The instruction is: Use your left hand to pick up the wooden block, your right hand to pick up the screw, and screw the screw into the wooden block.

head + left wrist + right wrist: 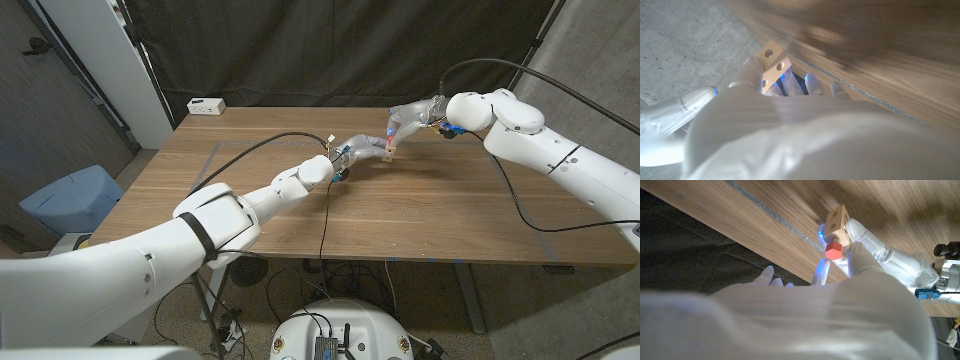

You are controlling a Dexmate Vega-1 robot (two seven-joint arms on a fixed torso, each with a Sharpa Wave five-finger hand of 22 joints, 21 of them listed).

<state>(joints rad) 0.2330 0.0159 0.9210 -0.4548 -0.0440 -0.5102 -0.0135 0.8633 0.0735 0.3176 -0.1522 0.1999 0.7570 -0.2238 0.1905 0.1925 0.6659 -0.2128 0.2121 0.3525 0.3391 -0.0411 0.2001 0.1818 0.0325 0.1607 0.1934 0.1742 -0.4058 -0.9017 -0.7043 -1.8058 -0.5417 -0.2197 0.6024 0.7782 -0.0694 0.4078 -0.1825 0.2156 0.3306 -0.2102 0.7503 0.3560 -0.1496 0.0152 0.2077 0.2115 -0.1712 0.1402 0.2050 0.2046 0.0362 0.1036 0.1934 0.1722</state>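
Red-headed plastic screw (834, 250) by my open right hand (412, 118) sits in the pale drilled wooden block (836, 219) my left hand (358, 150) grips; tilting could cross-thread it.

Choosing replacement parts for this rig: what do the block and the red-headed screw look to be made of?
Wooden block: pale unfinished wood, likely; matte, drilled round holes. Screw: red hexagonal head, matte and evenly coloured, probably plastic, though painted wood is possible; its shaft is hidden.

Screw (834, 251) against wooden block (836, 218)
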